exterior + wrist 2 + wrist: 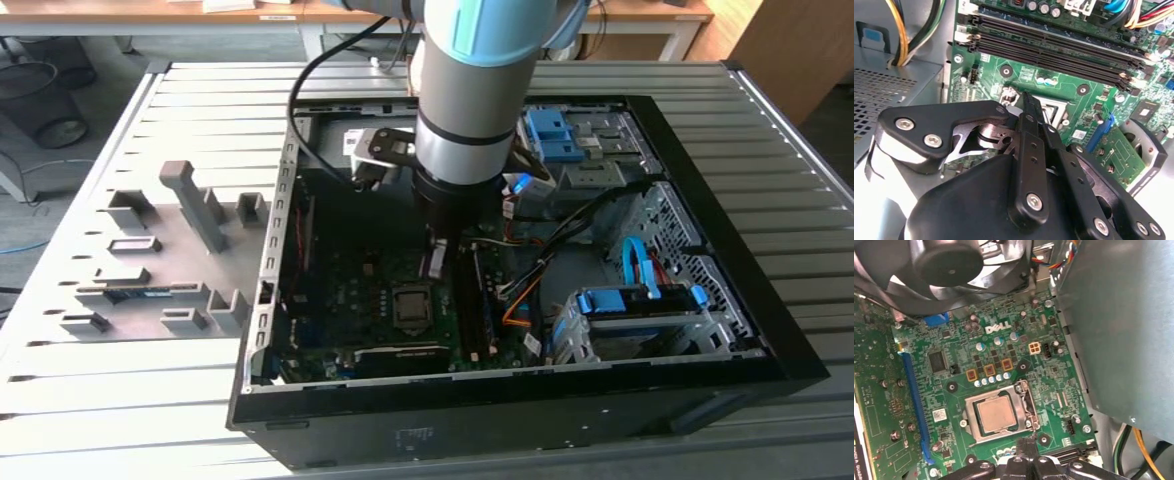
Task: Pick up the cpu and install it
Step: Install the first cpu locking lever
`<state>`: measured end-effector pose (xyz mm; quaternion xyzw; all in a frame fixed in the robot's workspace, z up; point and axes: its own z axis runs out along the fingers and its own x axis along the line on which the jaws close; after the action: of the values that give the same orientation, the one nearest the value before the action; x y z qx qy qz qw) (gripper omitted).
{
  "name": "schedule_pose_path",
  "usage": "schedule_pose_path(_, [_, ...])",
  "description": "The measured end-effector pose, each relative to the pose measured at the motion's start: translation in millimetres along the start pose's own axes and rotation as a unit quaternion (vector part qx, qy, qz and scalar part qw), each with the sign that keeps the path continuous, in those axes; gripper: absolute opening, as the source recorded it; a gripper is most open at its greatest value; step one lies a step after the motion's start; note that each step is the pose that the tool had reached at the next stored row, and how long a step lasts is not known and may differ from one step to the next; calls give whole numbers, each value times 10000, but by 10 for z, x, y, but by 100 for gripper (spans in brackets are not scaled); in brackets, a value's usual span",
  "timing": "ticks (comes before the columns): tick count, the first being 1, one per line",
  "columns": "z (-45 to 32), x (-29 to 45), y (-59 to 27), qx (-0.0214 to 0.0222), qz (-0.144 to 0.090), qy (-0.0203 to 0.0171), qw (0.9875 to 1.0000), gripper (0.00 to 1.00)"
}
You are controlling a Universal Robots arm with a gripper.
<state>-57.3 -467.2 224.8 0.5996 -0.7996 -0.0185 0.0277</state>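
Observation:
The cpu, a pale silvery square chip, lies flat in the black socket with its metal frame on the green motherboard. In the exterior view the socket sits mid-board inside the open computer case. My gripper hangs just off the socket's edge, above the board, fingers pressed together with nothing between them. In the second wrist view the black fingers taper to a point over the socket and hide most of it.
A black fan sits beyond the socket. The grey power-supply box walls one side. Long black memory slots run past the socket. Cable bundles and blue drive brackets fill the case's right in the exterior view. Grey fixtures stand on the table.

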Motion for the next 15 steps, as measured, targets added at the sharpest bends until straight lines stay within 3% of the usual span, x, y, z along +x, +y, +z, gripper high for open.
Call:
schedule_pose_path(8, [28, 56, -18, 21, -50, 75, 10000, 10])
schedule_pose_path(15, [107, 138, -48, 28, -72, 109, 9999, 10])
